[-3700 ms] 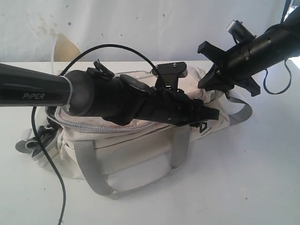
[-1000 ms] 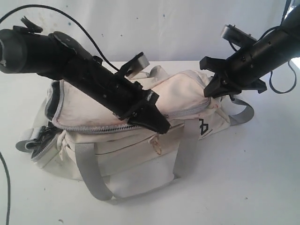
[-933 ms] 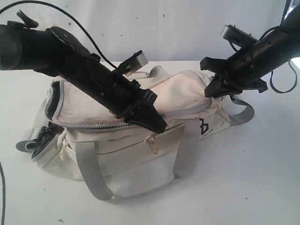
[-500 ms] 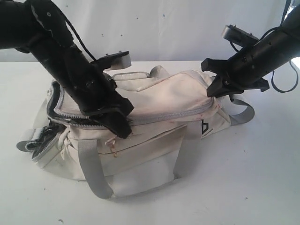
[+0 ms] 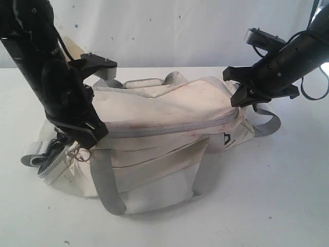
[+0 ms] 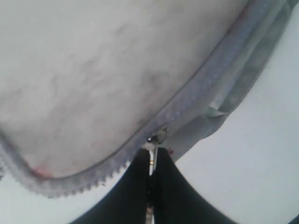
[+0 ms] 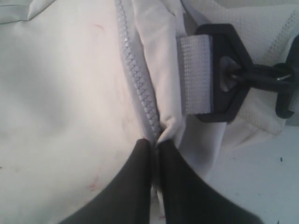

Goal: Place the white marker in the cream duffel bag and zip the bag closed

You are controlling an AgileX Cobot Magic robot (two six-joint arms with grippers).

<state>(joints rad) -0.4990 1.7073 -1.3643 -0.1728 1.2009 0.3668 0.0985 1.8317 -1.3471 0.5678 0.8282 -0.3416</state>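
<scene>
Nearest, a loop of grey webbing handle [image 5: 105, 188] hangs down the front of the soft, stained cream duffel bag [image 5: 164, 154], which sits on the bare white tabletop [image 5: 257, 206]. The bag's long grey toothed zipper [image 5: 169, 126] runs closed along most of the top edge.

At the bag's left end the left pincer [image 5: 90, 136] points down. Its wrist view shows the black jaws pressed narrow on the small metal zipper pull [image 6: 156, 137], with a short curve of unmeshed teeth [image 6: 60, 186] beyond the slider. At the far right end the right pincer [image 5: 239, 98] is also nipped tight, on a fold of cream fabric where the zipper ends. A black plastic buckle with grey webbing [image 7: 219, 70] lies just beside it. Behind everything stands a scuffed white wall [image 5: 180, 31].

The slim white marker shows in no view. I judge it to be inside, since the bag is nearly closed.

The risk lies in the last stretch.
- The pull is thin and held only at its tip, so a sideways tug round the corner could slip it free.
- Slack cloth near the slider could be drawn into the teeth and jam it.
- If the right-hand pinch lets go, the bag would slide with the pull instead of zipping.
</scene>
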